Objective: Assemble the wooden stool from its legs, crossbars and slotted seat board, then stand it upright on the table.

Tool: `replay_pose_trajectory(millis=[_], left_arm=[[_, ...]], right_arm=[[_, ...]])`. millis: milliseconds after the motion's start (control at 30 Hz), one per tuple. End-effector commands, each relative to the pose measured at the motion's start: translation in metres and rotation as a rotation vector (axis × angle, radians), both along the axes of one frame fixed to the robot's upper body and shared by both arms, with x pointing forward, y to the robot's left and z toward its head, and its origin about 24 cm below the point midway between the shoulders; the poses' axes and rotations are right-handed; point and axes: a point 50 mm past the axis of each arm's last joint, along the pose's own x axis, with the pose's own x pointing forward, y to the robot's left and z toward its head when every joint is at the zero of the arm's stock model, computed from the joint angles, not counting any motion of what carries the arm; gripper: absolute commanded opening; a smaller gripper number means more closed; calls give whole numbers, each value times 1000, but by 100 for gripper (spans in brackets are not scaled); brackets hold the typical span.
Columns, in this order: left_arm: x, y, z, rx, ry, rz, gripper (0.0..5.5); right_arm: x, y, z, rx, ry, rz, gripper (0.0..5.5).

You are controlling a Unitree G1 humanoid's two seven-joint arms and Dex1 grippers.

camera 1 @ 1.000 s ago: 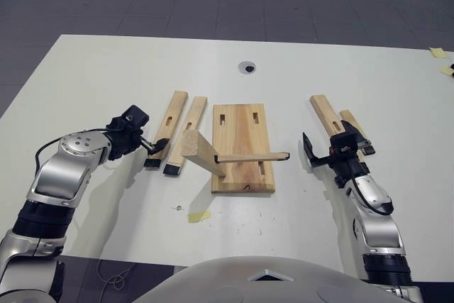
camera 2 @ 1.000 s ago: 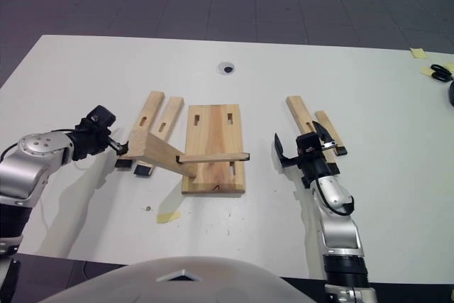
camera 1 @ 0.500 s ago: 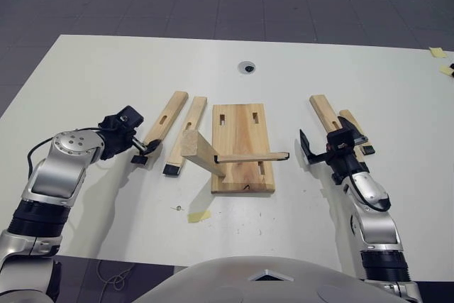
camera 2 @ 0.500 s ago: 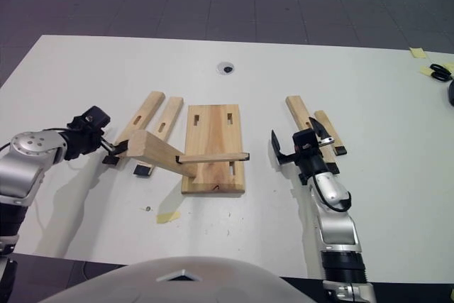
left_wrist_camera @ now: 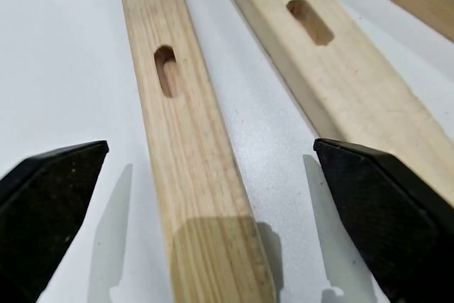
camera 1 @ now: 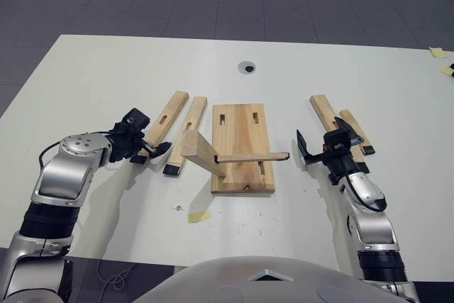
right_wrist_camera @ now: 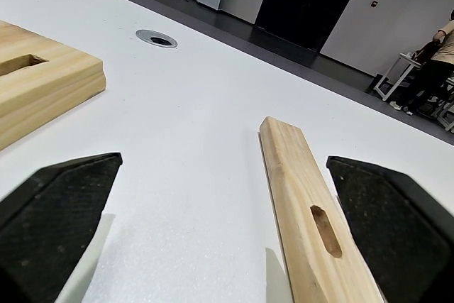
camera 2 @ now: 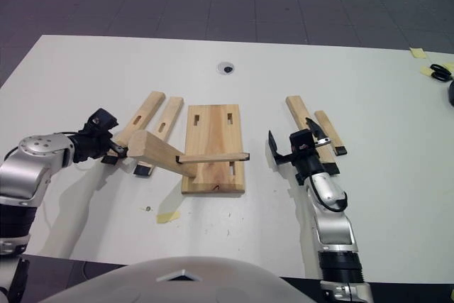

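The pale slotted wooden leg (left_wrist_camera: 188, 175) runs out of frame between the spread-apart left gripper (camera 1: 150, 152). The right gripper (camera 1: 320, 143) sits low, also spread.

White table (camera 1: 92, 69), seat board (camera 1: 241, 122) flat, two left legs (camera 1: 170, 113), one right leg and a crossbar, tape scrap (camera 1: 199, 216)

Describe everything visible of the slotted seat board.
The slotted seat board is a pale, grained wooden rectangle lying flat on the table, long side running away from the robot. Two short slots show near its far end, at least one more near the front. A tilted leg with a crossbar rests on its near half.
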Motion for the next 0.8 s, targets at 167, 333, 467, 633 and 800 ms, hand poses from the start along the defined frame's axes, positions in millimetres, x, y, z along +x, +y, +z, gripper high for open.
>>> replay_pose_trajectory(millis=[167,333,467,633,800], left_arm=[[-13,10,-17,0,163,14,411],[-27,28,-18,98,275,-44,318],[-25,41,-11,169,294,-87,251],[-22,44,-10,189,308,-121,213],[-21,30,-16,111,298,-116,213]], right_arm=[[-1,1,0,-6,-7,-15,540],[-3,3,0,-4,-12,-29,540],[-8,5,-2,0,-12,-45,540],[-16,5,-5,4,-6,-79,540],[-18,2,-4,-1,-2,-88,540]])
